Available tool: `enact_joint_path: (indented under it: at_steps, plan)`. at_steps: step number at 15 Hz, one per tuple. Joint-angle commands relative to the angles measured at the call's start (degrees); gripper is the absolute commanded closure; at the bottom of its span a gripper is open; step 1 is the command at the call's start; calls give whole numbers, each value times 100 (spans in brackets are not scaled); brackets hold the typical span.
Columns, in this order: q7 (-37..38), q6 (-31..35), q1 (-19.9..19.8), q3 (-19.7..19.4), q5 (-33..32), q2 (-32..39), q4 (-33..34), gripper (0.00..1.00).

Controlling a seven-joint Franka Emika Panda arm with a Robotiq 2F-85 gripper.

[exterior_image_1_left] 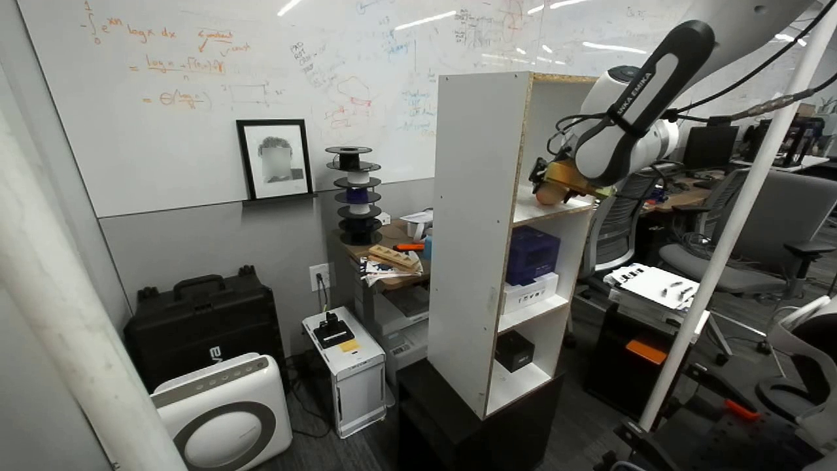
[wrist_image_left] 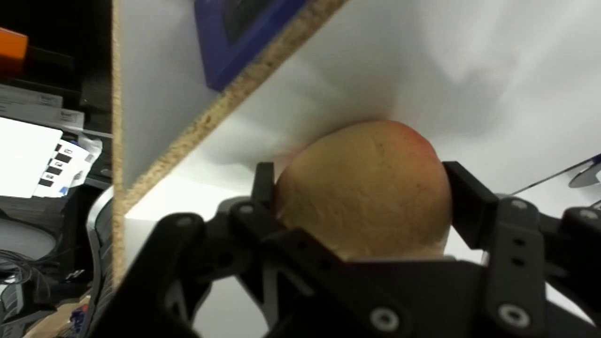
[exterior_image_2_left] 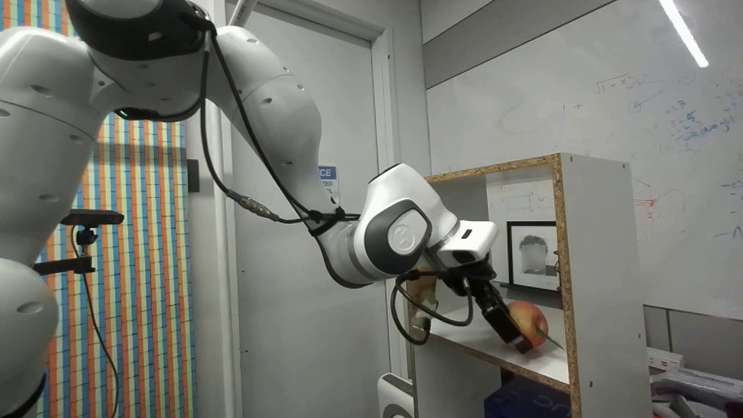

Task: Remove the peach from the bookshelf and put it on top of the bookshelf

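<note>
The orange-tan peach is in the top compartment of the white bookshelf (exterior_image_1_left: 477,229), just above or on its floor board; I cannot tell if it touches. The peach shows in both exterior views (exterior_image_1_left: 549,194) (exterior_image_2_left: 531,319) and fills the middle of the wrist view (wrist_image_left: 364,206). My gripper (wrist_image_left: 361,180) has a black finger against each side of the peach and looks shut on it. In an exterior view the gripper (exterior_image_2_left: 516,331) tilts down into the compartment, near the bookshelf's side panel (exterior_image_2_left: 603,261); its far finger is hidden. A thin green strip shows by the peach.
A blue box (exterior_image_1_left: 533,254) sits on a white box (exterior_image_1_left: 531,294) in the compartment below. A black box (exterior_image_1_left: 514,351) sits in the lowest one. The bookshelf's top board (exterior_image_2_left: 493,167) is above my wrist. A cable (exterior_image_2_left: 400,313) loops from the wrist.
</note>
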Motion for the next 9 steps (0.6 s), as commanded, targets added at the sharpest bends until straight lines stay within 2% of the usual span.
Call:
enact_joint_path:
  at_steps: [1,4,7,9]
  plan:
    - [-204,-754,486,-530,-499,-1326,-919,41]
    - [-66,-1454,651,-808,-1374,-2254,-1233,41]
    - [-16,-2353,354,-442,-2240,-3175,-1380,41]
    - [-153,-3065,237,-138,-2379,-3804,-1391,41]
